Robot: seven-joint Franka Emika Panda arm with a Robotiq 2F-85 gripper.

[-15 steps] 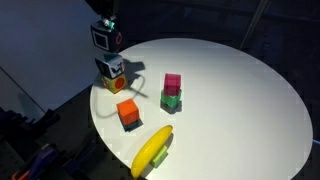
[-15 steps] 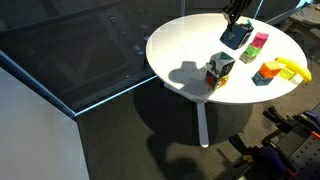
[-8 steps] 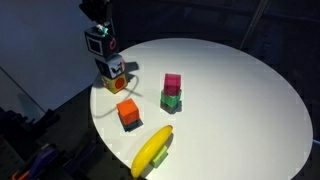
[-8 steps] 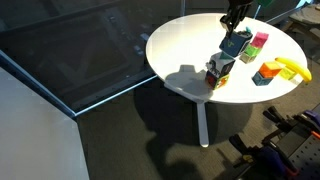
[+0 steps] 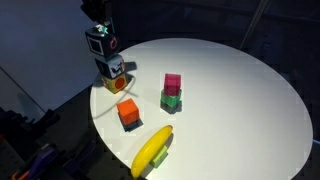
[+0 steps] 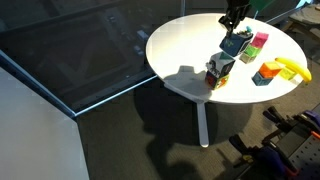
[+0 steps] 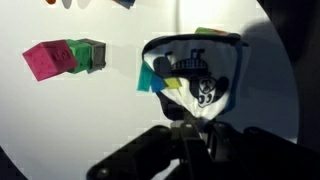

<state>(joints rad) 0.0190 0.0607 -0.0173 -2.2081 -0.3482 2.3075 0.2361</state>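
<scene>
Dark room, round white counter (image 5: 240, 100). Over the last second you moved the held cube (image 5: 97, 43) sideways and a little down. It now hangs right over the lower cube (image 5: 112, 70) at the counter's near edge, and has sat there for half a second. Jaws stay clenched on it. Lined up, not released; whether the cubes touch is unclear.

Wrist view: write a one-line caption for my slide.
Shut gripper holds a patterned cube over the white table; pink block and green block at left.
</scene>
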